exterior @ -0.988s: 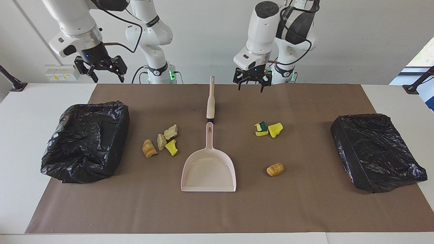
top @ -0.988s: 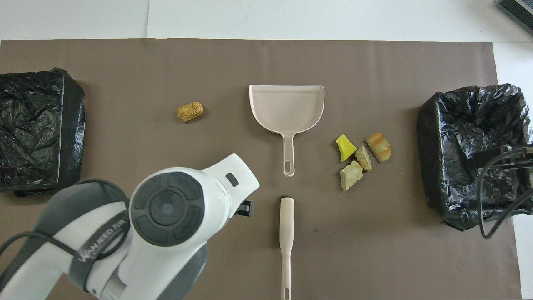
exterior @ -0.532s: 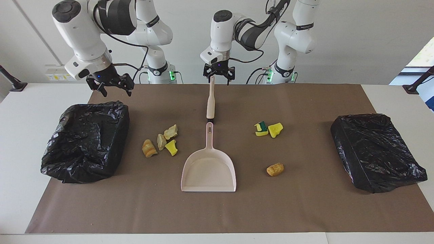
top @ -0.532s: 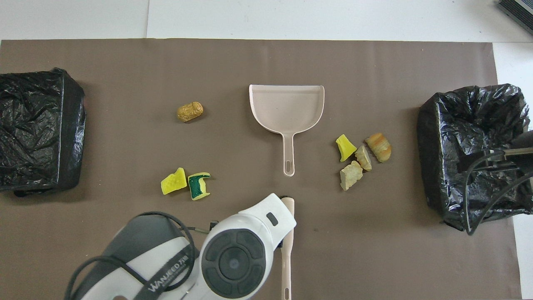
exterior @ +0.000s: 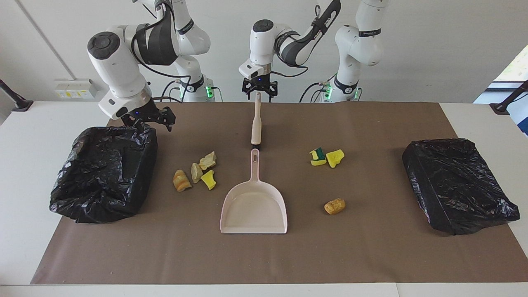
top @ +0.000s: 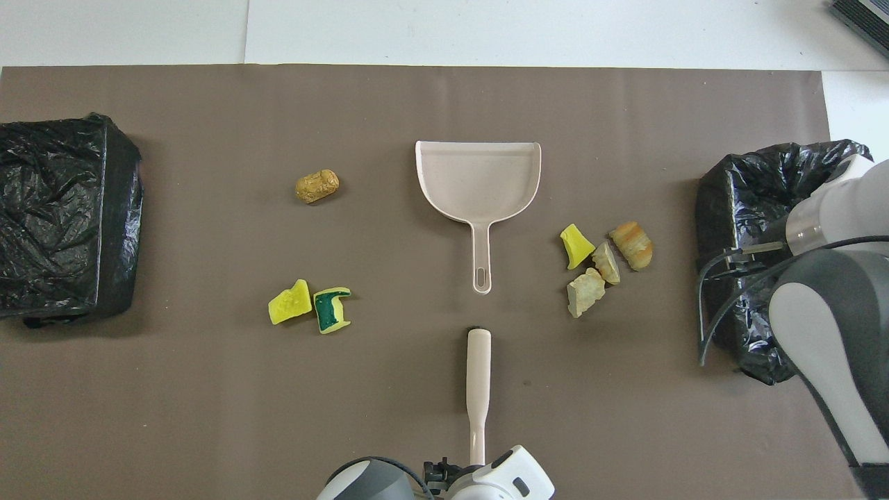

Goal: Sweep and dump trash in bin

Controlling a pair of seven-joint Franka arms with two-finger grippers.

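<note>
Two grippers are standing open in my feed: the left gripper (exterior: 259,88) is hanging over the brush (exterior: 256,119) handle's tip by the desk's robot-side edge, the right gripper (exterior: 150,119) over the bin (exterior: 103,173) at its end. Trash (exterior: 196,172) is lying mid-mat beside the dustpan (exterior: 253,206), with more scraps (exterior: 326,157) toward the left arm's end.

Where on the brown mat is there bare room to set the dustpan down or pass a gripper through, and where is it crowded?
Bare mat lies along the edge farthest from the robots, past the dustpan mouth. Another strip lies between the orange-brown lump and the flat black bag. It is crowded around the four scraps beside the open bin, and where the brush meets the dustpan handle.
</note>
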